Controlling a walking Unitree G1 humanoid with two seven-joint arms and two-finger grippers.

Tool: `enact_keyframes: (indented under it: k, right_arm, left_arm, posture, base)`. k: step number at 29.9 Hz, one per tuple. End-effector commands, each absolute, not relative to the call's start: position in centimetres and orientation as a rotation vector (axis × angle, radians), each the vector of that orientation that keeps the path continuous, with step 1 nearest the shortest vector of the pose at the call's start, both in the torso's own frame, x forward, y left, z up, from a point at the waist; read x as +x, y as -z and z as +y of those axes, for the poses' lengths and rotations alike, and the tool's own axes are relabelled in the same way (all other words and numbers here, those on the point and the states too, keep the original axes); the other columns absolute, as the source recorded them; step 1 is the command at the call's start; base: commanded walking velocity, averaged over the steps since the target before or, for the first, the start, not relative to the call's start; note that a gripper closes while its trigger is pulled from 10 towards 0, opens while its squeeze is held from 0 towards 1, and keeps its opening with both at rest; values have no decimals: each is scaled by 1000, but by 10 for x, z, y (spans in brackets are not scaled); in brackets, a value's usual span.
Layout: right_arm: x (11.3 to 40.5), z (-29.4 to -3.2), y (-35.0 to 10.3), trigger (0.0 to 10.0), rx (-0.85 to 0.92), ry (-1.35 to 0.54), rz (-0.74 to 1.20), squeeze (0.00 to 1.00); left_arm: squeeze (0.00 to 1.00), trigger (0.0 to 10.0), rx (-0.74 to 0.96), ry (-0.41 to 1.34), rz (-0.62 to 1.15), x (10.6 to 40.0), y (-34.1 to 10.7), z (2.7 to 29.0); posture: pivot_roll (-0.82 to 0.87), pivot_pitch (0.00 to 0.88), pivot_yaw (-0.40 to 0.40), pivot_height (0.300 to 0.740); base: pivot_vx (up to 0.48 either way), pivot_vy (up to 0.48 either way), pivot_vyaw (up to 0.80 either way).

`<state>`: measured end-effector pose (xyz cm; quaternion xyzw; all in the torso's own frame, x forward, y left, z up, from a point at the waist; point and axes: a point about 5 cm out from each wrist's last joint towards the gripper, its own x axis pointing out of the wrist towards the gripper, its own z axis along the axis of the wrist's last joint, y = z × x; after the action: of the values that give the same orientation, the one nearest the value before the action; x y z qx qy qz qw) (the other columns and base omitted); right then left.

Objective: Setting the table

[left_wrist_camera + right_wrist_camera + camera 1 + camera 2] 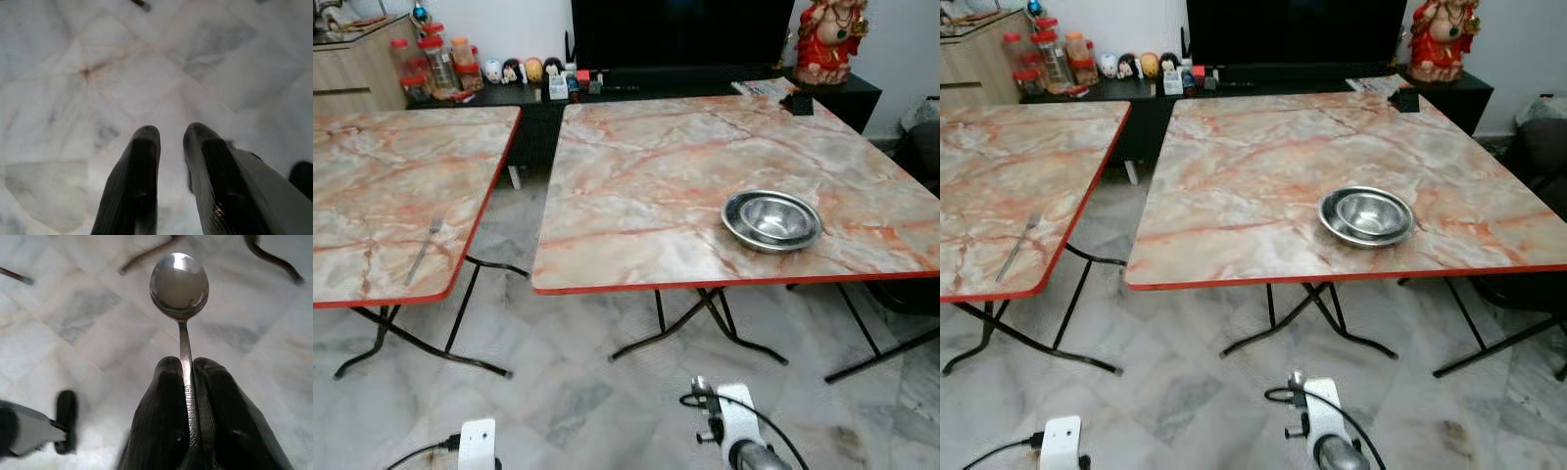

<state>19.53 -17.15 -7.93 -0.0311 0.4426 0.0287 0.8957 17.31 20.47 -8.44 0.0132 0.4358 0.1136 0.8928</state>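
Two tables ahead. Bowl sits near front edge of right table; fork near front edge of left table. Right pincer pinches spoon over floor. Left pincer slightly spread, empty. Step: carrying spoon. Next, probably: raise arm, lay spoon beside bowl.

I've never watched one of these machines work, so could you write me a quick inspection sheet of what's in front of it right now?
Surface: two marble-patterned folding tables, left table and right table, a gap between them.
Job's things: steel bowl sitting in a steel plate on the right table; fork on the left table; spoon held over the floor.
Clutter: small black object at the right table's far edge.
Grippers: right gripper jaws closed on the spoon handle; left gripper jaws slightly apart, holding nothing.
Cables: black cable on the right arm.
Surroundings: marble floor, dark TV console, jars, red figurine.
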Motion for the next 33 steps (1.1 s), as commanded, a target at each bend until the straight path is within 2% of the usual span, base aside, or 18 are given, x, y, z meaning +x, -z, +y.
enact_keyframes:
  k: [1,17,29,33]
  right_arm:
    - [200,-169,77,10000,-61,-64,903,0]
    - [205,-167,74,10000,-42,-57,879,0]
    - [207,-169,73,10000,-26,-28,874,0]
    - [207,-171,73,10000,-26,-22,875,0]
  left_arm:
    - [0,10000,34,-240,916,171,85,209]
    - [0,10000,22,-253,915,170,85,209]
    - [0,10000,-31,-261,887,172,84,208]
    - [0,10000,-32,-263,885,172,84,208]
  posture:
    - [-17,0,10,709]
    - [-18,0,10,709]
    - [-14,0,8,709]
    - [-14,0,8,709]
  base:
    - [0,-311,0]
    - [0,-302,0]
    - [0,0,0]
    - [377,0,0]
